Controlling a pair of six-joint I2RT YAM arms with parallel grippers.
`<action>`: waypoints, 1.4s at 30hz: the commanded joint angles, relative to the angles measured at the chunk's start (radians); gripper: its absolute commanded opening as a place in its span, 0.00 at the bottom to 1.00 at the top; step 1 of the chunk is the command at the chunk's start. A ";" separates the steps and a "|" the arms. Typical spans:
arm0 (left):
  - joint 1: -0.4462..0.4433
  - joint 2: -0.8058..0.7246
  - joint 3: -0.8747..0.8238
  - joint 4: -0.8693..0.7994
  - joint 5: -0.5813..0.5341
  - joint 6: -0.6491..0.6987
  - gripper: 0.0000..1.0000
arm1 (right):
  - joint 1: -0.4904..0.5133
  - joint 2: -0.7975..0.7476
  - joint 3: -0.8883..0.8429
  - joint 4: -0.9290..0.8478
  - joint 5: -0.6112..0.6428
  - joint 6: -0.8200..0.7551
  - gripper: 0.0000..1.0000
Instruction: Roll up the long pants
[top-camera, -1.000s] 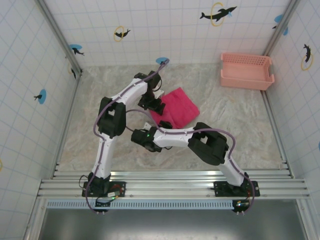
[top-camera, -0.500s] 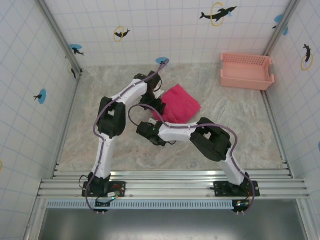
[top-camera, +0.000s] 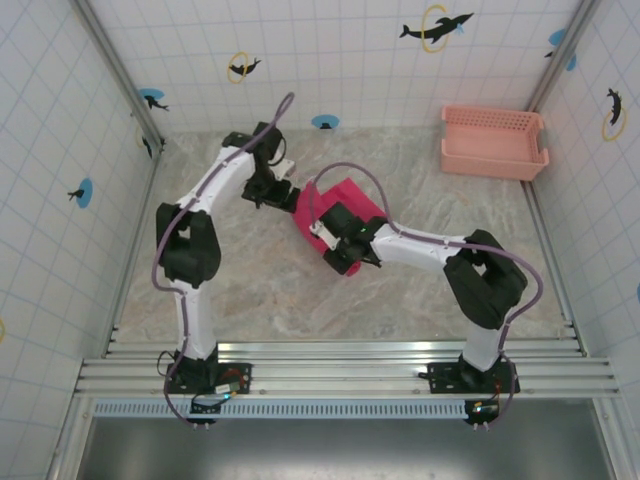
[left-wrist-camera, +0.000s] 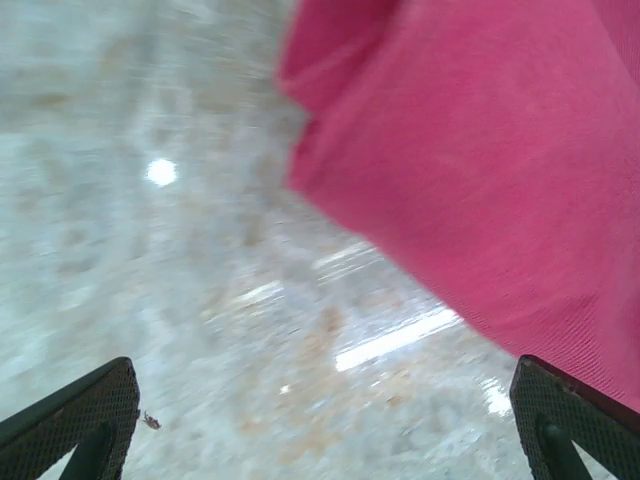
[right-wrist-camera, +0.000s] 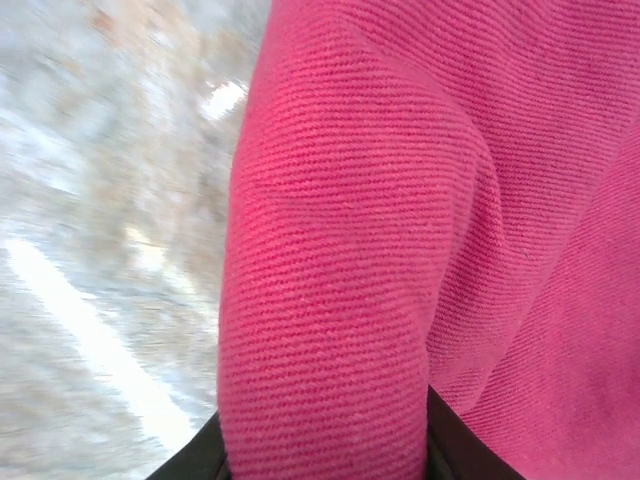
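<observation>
Pants (top-camera: 350, 196), plain magenta, folded small

You have bare bench (top-camera: 250, 300) at near left and along the right side. Mid-bench the pants (top-camera: 345, 197) lie in the way, with the left arm (top-camera: 215, 185) and right arm (top-camera: 425, 240) reaching in to them. The basket (top-camera: 494, 142) fills the far right corner.

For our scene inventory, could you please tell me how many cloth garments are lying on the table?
1. The long pants lie bunched in the middle of the table, partly covered by the right arm; anything underneath them would be hidden.
</observation>
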 joint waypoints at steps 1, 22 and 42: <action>0.004 -0.080 0.008 -0.050 -0.030 0.023 0.97 | -0.018 -0.044 -0.058 0.162 -0.424 0.130 0.23; -0.042 -0.077 -0.189 0.067 0.023 -0.013 0.98 | -0.152 0.353 -0.461 1.547 -0.565 1.138 0.22; -0.182 0.289 0.058 0.037 -0.150 -0.090 0.98 | -0.118 0.312 -0.407 1.249 -0.580 0.971 0.46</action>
